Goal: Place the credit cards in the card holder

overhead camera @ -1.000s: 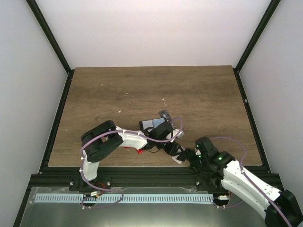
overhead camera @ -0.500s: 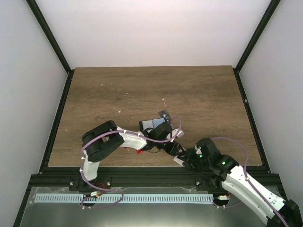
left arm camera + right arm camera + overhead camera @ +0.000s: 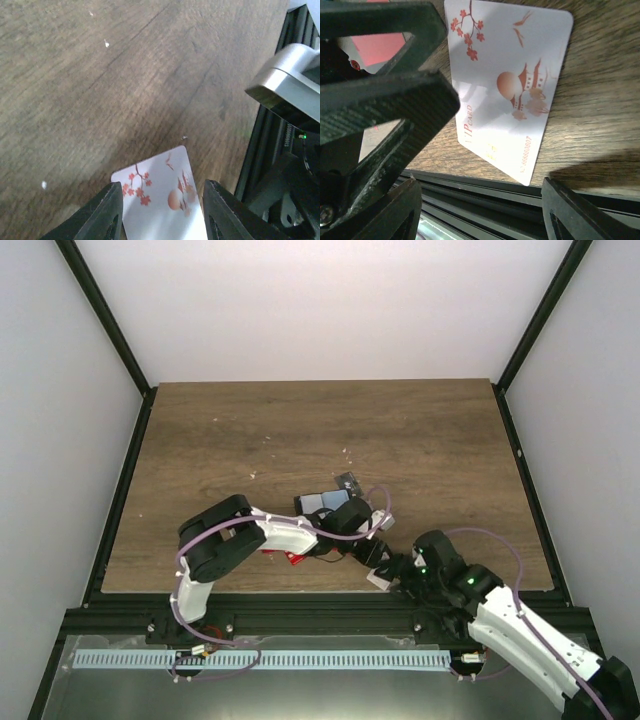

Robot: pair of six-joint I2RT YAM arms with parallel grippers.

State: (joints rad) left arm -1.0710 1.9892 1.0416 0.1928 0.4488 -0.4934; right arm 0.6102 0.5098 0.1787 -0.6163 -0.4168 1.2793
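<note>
A white credit card (image 3: 165,200) with red blossom art lies at the table's front edge, its near corner (image 3: 527,182) over the black rail. My left gripper (image 3: 162,202) is part open over it, not gripping it. The right gripper (image 3: 482,200) stands open just in front of the card's near end (image 3: 378,578), nothing between its fingers. Red credit cards (image 3: 290,558) lie under the left forearm, one showing (image 3: 377,47) behind the left fingers. A flat dark card holder (image 3: 314,504) with a pale patch lies behind the left wrist, partly hidden. A dark grey card (image 3: 348,481) lies beside it.
The black frame rail (image 3: 300,605) runs along the table's near edge, right under both grippers. The two grippers are almost touching at the front middle. Bare wood tabletop (image 3: 320,430) stretches behind them, with dark posts at both sides.
My right arm has swung a little left, closer to the white card and the left gripper, and its jaws narrowed. The left gripper stayed part open and barely shifted.
</note>
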